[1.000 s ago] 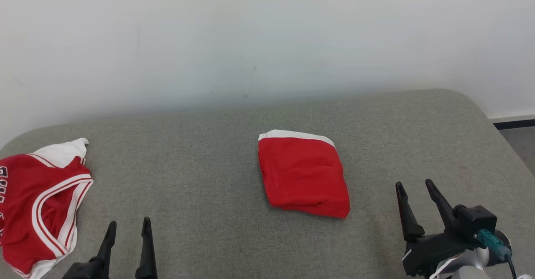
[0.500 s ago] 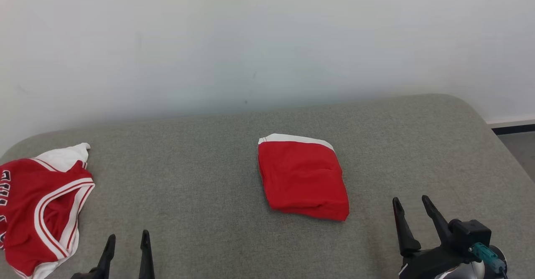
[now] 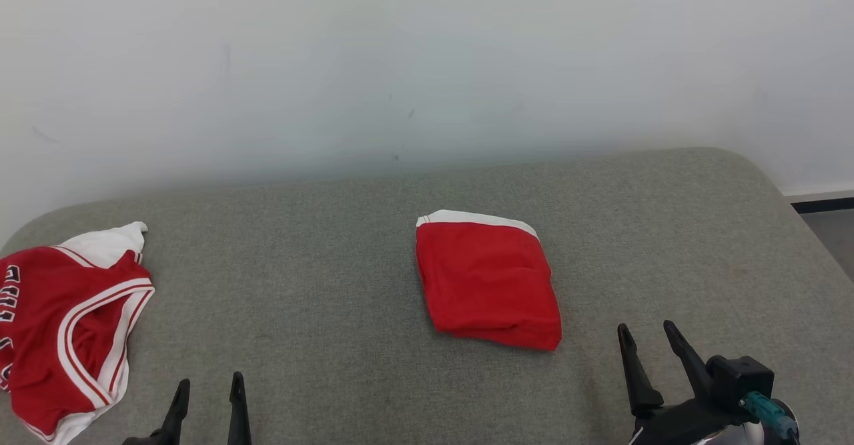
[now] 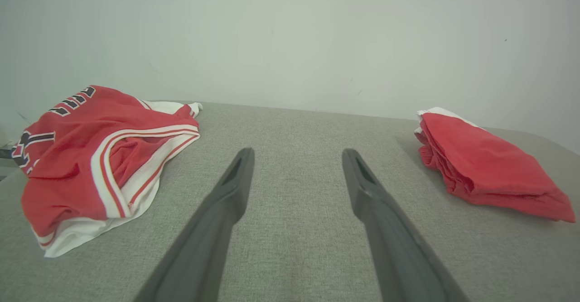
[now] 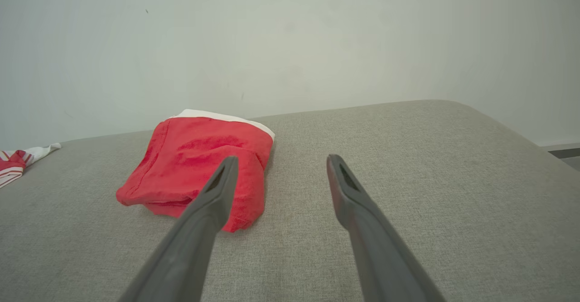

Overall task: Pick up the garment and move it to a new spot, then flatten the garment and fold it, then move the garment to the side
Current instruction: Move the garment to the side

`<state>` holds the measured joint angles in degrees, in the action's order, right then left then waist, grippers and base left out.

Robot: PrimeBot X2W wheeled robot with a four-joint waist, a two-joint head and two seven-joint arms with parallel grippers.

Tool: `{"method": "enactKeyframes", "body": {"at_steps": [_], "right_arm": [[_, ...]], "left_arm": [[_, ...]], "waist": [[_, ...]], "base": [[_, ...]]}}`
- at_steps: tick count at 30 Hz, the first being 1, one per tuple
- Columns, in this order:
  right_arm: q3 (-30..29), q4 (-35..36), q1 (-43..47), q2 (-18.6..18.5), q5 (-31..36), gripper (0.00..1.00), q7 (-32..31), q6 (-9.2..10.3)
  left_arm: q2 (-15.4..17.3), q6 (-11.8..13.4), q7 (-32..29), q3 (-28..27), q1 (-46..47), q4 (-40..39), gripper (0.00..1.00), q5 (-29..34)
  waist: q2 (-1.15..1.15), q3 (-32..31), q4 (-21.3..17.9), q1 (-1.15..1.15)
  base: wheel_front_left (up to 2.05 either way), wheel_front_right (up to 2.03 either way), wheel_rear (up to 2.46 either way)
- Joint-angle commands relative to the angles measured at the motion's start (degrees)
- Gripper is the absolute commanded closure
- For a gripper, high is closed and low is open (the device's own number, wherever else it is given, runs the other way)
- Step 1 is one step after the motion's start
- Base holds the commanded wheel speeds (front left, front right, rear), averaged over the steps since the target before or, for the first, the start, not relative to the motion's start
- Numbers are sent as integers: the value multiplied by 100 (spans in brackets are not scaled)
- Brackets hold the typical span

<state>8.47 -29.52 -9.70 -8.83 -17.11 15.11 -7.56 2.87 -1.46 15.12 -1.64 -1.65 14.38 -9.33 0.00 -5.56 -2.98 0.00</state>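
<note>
Grey woven-fabric tabletop (image 3: pixel 320 258), rounded at the far corners. Right of centre, lying flat on the cloth: a folded red garment (image 3: pixel 488 283), white band along its far edge. At the left edge, well apart from it: a rumpled red-and-white jersey (image 3: pixel 63 328), black lettering on the red.

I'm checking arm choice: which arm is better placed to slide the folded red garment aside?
Probably the right. The right gripper, open, sits close by the folded red garment; the left gripper is farther off, nearer the jersey.
</note>
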Motion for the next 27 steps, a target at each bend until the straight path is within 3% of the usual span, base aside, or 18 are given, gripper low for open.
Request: {"method": "enactKeyframes", "body": {"at_steps": [1, 14, 19, 27], "right_arm": [[17, -21, 25, 29, -29, 0, -1, 16], [68, -145, -229, -7, -119, 0, -115, 16], [248, -400, -764, -127, -335, 0, -600, 16], [322, -1406, -2006, -373, -730, 0, -1645, 16]], "left_arm": [[4, 36, 3, 3, 20, 13, 0, -10], [5, 69, 3, 114, 143, -100, 0, -6], [5, 17, 3, 206, 280, -194, 0, 34], [2, -46, 3, 557, 759, -351, 0, 1]], "waist": [[0, 18, 2, 0], [0, 153, 137, 0], [0, 316, 301, 0], [0, 945, 832, 0]], "base": [[0, 0, 0], [0, 0, 0], [0, 0, 0], [0, 0, 0]]}}
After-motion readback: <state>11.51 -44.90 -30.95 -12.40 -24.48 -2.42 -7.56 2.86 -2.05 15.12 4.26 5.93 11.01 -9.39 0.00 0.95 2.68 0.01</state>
